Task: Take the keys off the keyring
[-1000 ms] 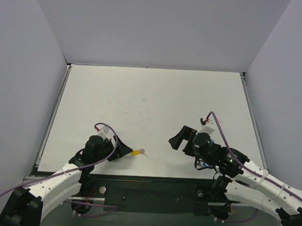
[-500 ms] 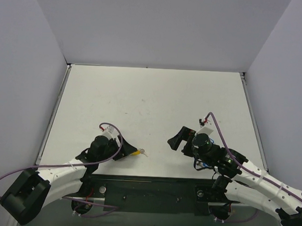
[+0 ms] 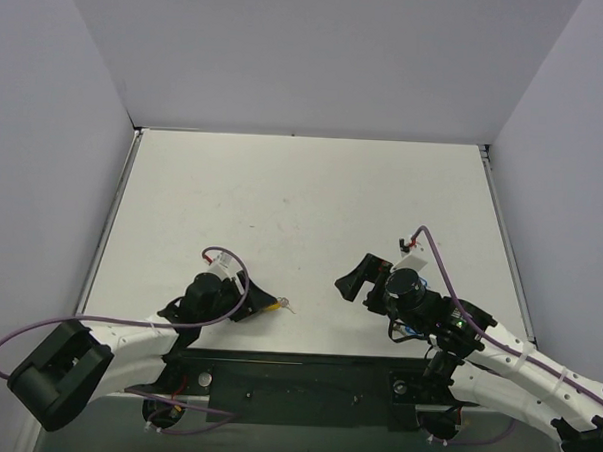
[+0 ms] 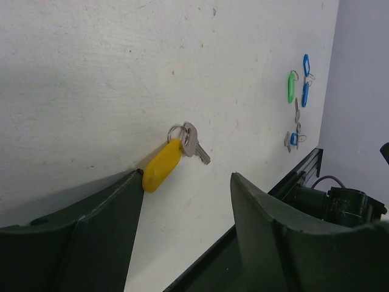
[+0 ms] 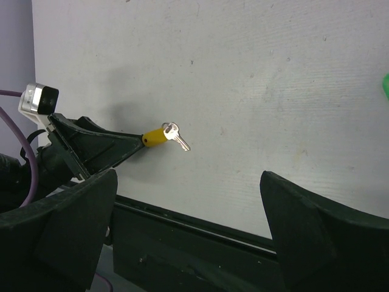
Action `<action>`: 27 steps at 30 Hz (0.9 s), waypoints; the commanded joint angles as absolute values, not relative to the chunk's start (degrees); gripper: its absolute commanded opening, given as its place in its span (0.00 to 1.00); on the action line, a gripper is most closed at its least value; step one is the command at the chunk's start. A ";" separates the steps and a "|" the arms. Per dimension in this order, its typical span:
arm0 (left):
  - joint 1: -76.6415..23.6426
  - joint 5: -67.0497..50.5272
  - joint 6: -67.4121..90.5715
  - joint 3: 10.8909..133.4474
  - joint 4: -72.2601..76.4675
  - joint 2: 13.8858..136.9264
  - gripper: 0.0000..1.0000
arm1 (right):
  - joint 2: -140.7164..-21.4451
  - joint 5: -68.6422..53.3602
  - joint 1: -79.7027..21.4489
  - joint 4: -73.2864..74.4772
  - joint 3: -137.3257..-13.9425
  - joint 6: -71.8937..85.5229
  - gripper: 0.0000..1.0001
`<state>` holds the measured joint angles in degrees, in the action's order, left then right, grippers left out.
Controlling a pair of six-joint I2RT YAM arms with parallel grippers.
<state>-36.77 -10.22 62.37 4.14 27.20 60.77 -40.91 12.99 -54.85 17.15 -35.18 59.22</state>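
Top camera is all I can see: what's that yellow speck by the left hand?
Observer: The left wrist view shows a yellow plastic cap and a small silver key joined on a thin keyring.
Operator: Is the hand gripping it?
Observer: No. The left hand is open; the cap's end just touches one finger's tip.
Operator: Anything else lying about?
Observer: Yes, a green-capped key and a blue-capped key lie farther along the table.
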 commanded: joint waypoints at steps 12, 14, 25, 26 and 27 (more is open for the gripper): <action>-39.55 -7.56 62.23 5.45 34.19 71.27 0.50 | -40.34 13.36 -55.19 16.26 -34.28 59.85 0.98; -39.72 -7.56 61.79 6.23 34.72 72.94 0.40 | -40.43 13.27 -55.19 16.09 -34.19 59.85 0.98; -40.78 -9.23 60.64 8.79 35.25 74.72 0.00 | -40.96 9.58 -55.20 11.87 -32.61 59.50 0.98; -40.87 -9.23 60.64 9.05 34.64 73.75 0.00 | -40.78 8.71 -55.20 10.47 -32.52 59.59 0.97; -41.13 -9.32 60.56 9.14 32.63 71.22 0.00 | -40.69 8.27 -55.20 9.68 -32.26 59.76 0.97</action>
<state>-40.23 -8.97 62.26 7.88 36.16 75.77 -40.77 10.44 -54.85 14.61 -33.15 59.61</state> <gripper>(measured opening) 0.028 0.976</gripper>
